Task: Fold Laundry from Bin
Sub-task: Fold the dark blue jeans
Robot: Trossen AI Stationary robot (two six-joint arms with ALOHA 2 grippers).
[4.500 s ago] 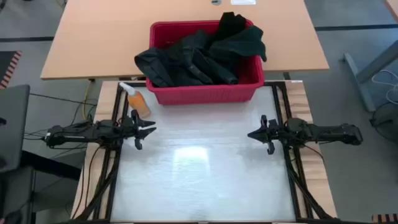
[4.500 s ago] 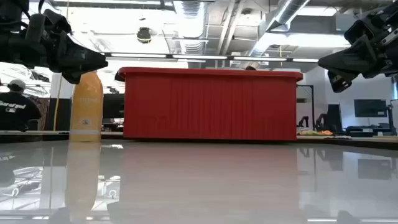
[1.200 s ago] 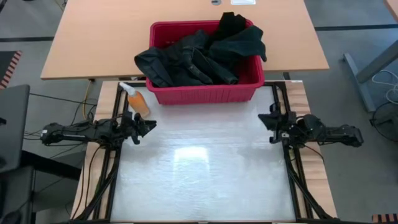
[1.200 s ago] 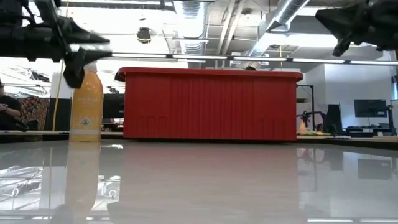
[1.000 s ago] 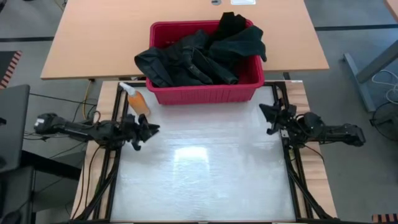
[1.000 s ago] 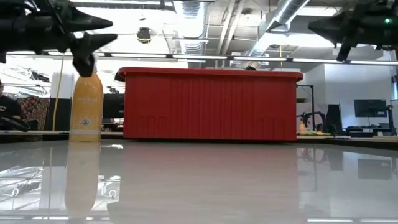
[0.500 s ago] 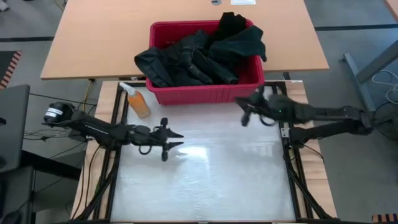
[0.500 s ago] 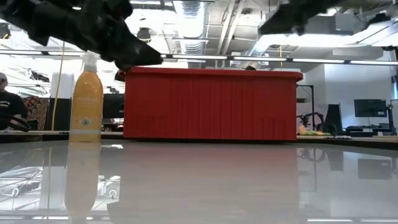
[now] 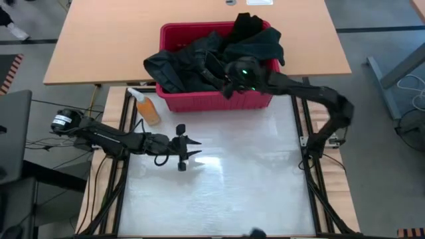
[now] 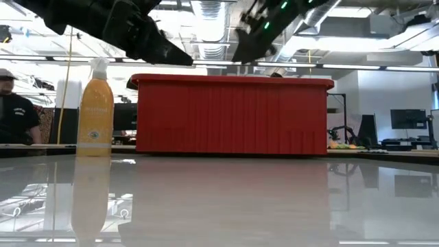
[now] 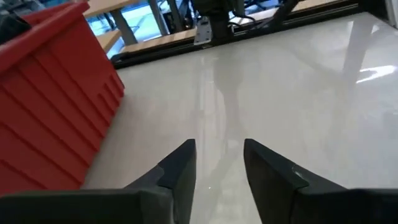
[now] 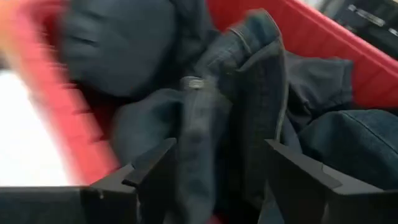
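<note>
High view, starting at the right gripper (image 9: 229, 78): reached in over the bin (image 9: 199, 101), poised above the heap of laundry (image 9: 199, 66), green light on its wrist. Right wrist view: fingers (image 12: 152, 171) spread wide, nothing between them but air, with navy jeans (image 12: 249, 93) directly ahead (a metal button or rivet showing on the denim) and the bin's red wall behind. No contact with the cloth visible. Left gripper (image 9: 188, 149) out over the glossy white counter (image 9: 252, 186), well short of the bin, pointing toward the counter's middle. Left wrist view: fingers (image 11: 177, 171) parted with a gap between, empty, bare counter under them and the bin's slotted red side off to one edge. Farther out: bin at the far edge of the white counter, against the wooden table (image 9: 99, 40) behind it, piled with dark garments, one black piece draped over the far right corner. Just beside the bin's left end, an orange spray bottle (image 9: 147, 107), upright, apart from both grippers. Low view: bottle (image 10: 95, 110) standing left of the bin's red front, both arms high above, and a person (image 10: 14, 113) in a dark shirt at the far left of the room beyond.
</note>
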